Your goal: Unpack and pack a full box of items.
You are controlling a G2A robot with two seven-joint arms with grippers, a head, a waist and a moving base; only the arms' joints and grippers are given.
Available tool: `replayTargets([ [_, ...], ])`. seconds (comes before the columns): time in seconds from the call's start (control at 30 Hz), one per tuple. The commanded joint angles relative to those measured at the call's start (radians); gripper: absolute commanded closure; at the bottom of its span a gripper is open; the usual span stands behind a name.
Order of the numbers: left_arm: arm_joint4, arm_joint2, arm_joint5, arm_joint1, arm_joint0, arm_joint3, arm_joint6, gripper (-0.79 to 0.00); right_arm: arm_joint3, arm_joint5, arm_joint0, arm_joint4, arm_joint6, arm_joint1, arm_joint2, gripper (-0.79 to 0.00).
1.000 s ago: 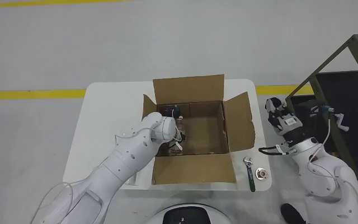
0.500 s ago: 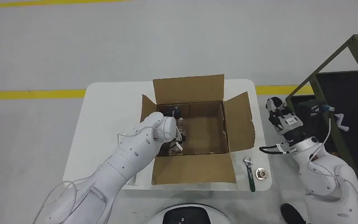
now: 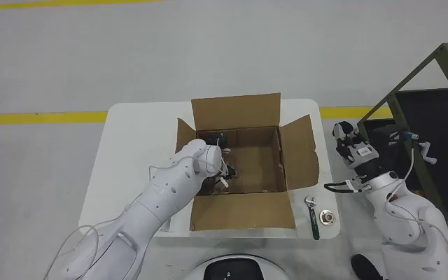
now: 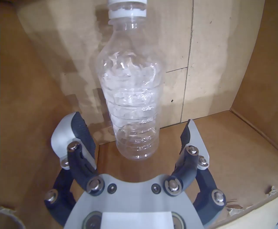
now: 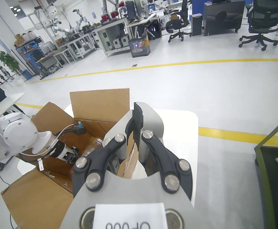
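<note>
Left hand (image 4: 133,120) nudges further into box (image 3: 236,110), open, straddling bottle (image 4: 130,91) base. Back away squarely from ribbed body; avoid crushing.

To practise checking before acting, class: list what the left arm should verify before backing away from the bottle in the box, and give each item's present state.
1. Left gripper open: ok.
2. Bottle base between its fingers: ok, with a gap on each side.
3. Its cap on: ok.
4. Box flaps folded out: ok.
5. Right gripper away from the box: ok, shut and empty.
6. Whether the bottle rests steadily: cannot tell.
</note>
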Motion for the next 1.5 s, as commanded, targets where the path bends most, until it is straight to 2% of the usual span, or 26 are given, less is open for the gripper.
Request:
replayTargets([
  [0.0, -0.012, -0.013, -0.013, 0.0, 0.0, -0.012, 0.015, -0.785, 0.001, -0.001, 0.001, 0.0, 0.0, 0.0, -0.002, 0.0],
  [0.2, -0.004, -0.052, -0.096, 0.012, 0.0, -0.12, 0.03, -0.785, 0.001, 0.001, 0.002, 0.001, 0.002, 0.001, -0.008, 0.0],
  [0.5, 0.082, -0.155, -0.177, 0.065, 0.026, -0.366, -0.062, -0.785, 0.011, 0.001, 0.014, 0.004, 0.008, 0.002, -0.019, 0.0],
  [0.87, 0.136, -0.364, -0.235, 0.134, 0.108, -0.664, -0.18, -0.785, 0.032, -0.001, 0.029, 0.014, 0.002, 0.001, -0.045, -0.046],
  [1.1, 0.168, -0.475, -0.308, 0.167, 0.171, -0.745, -0.179, -0.785, 0.046, -0.005, 0.039, 0.041, -0.008, -0.001, -0.077, -0.089],
  [1.2, 0.19, -0.537, -0.327, 0.182, 0.193, -0.773, -0.182, -0.785, 0.05, -0.006, 0.044, 0.041, -0.011, -0.001, -0.082, -0.129],
  [1.33, 0.194, -0.653, -0.346, 0.205, 0.233, -0.814, -0.189, -0.785, 0.057, -0.009, 0.051, 0.045, -0.01, -0.001, -0.084, -0.231],
  [1.43, 0.234, -0.716, -0.386, 0.222, 0.258, -0.814, -0.202, -0.785, 0.065, -0.011, 0.057, 0.051, -0.01, -0.001, -0.09, -0.379],
  [1.47, 0.249, -0.727, -0.398, 0.227, 0.265, -0.812, -0.206, -0.785, 0.066, -0.012, 0.06, 0.051, -0.009, -0.001, -0.094, -0.511],
])
